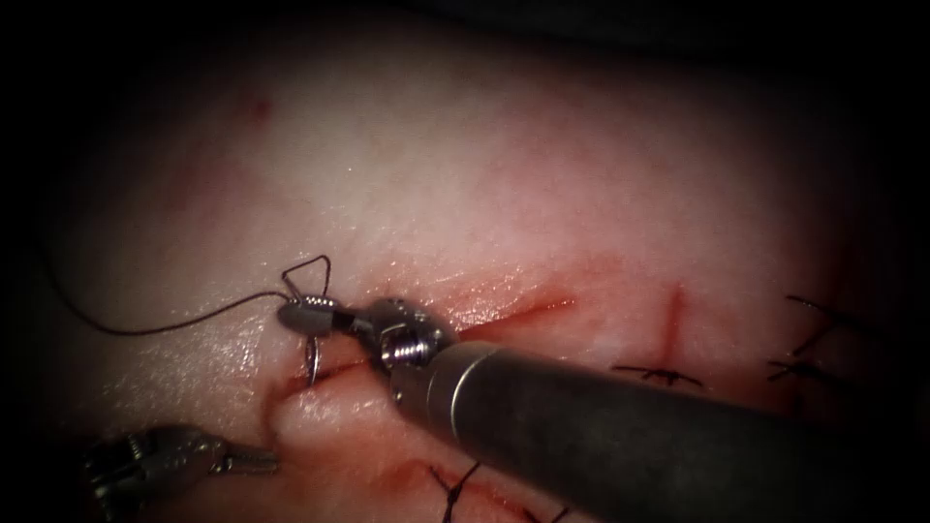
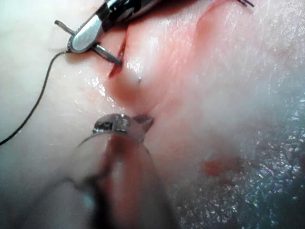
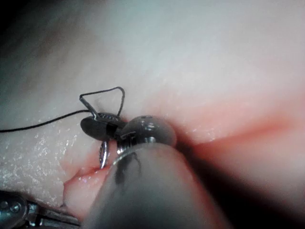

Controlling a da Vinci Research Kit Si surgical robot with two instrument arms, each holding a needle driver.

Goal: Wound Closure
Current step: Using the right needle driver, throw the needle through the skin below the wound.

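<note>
My right tool [image 1: 305, 315] comes in from the right over the cut [image 1: 513, 312], jaws shut on the curved needle [image 1: 312, 358] near the middle of its curve. The needle's tip dips into the cut's left end; its tail sticks up past the jaws. From the tail, dark thread [image 1: 174, 327] makes a small loop and trails off left over the tissue [image 1: 465, 174]. The left wrist view has the same right tool [image 2: 86, 38], needle [image 2: 107, 53] and thread [image 2: 38, 95]. My left tool [image 1: 257, 463] lies low on the left, jaws shut on the cut's raised near lip [image 2: 143, 121].
Finished stitches with short dark thread ends cross the cut to the right [image 1: 659, 373] and further right [image 1: 814, 339]; another sits at the bottom [image 1: 455, 484]. Red fluid stains the tissue around the cut. The right tool's thick shaft [image 1: 630, 436] covers the lower right.
</note>
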